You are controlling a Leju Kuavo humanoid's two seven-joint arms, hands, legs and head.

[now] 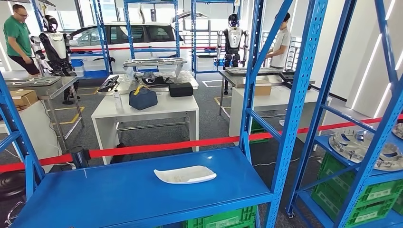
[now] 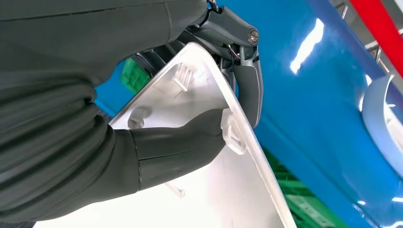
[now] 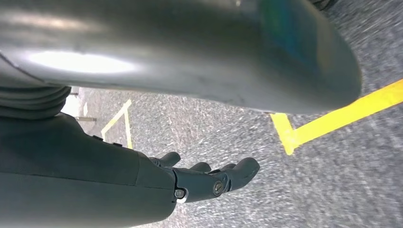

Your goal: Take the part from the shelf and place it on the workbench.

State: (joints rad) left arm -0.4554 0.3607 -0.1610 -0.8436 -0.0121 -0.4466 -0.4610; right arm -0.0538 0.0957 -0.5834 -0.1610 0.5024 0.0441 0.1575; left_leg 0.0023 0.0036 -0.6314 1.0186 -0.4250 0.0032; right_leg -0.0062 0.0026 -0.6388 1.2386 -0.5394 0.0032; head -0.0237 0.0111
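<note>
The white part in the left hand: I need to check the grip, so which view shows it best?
The left wrist view: the left hand grips the white part by its edge, thumb on its ribbed face. The right wrist view looks at the floor instead.

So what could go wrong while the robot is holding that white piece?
The left hand holds the white part by one edge, thumb on one face and fingers behind, so it might slip or twist out. The part hangs close in front of the blue shelf, so it could bump the shelf when lifted. The right hand hangs open over the floor, too far to help catch it.
</note>
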